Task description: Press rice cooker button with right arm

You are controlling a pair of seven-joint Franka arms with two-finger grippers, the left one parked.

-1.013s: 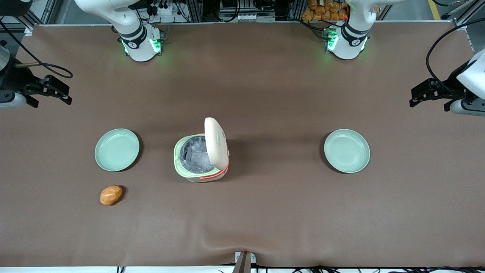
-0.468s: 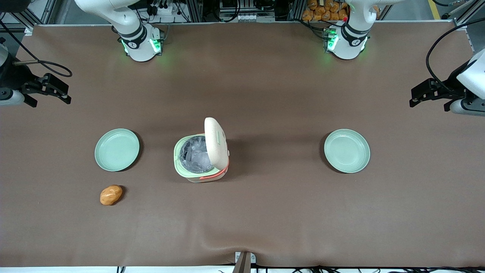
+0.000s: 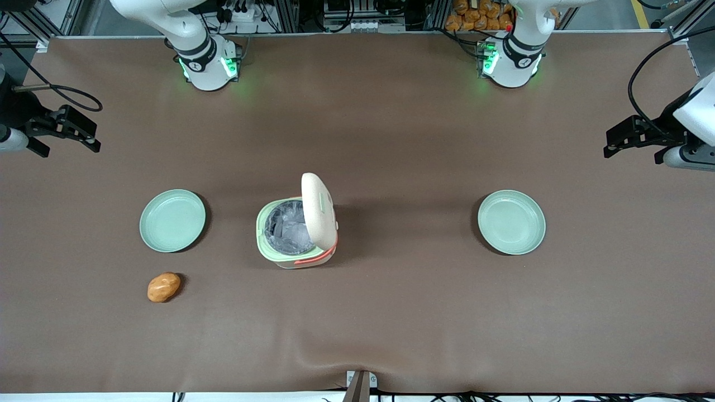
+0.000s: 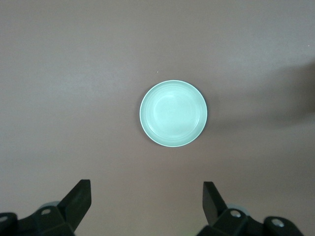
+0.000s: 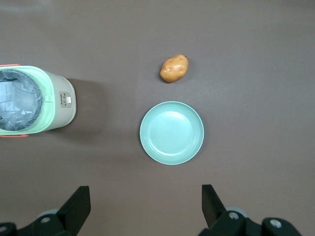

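The rice cooker [image 3: 296, 234] stands mid-table with its cream lid raised upright and the silvery inner pot showing inside the pale green rim. In the right wrist view the cooker [image 5: 37, 101] shows a small button panel [image 5: 65, 100] on its side wall. The right arm's black gripper [image 3: 89, 134] hangs above the table at the working arm's end, far from the cooker and farther from the front camera than it. The gripper [image 5: 145, 196] is open, with nothing between its fingers.
A pale green plate [image 3: 172, 220] [image 5: 172, 132] lies between the gripper and the cooker. A brown potato [image 3: 163, 287] [image 5: 174, 68] sits nearer the front camera than that plate. A second green plate [image 3: 511, 222] [image 4: 173, 113] lies toward the parked arm's end.
The right gripper has barely moved. The cooker, plates and potato have not moved.
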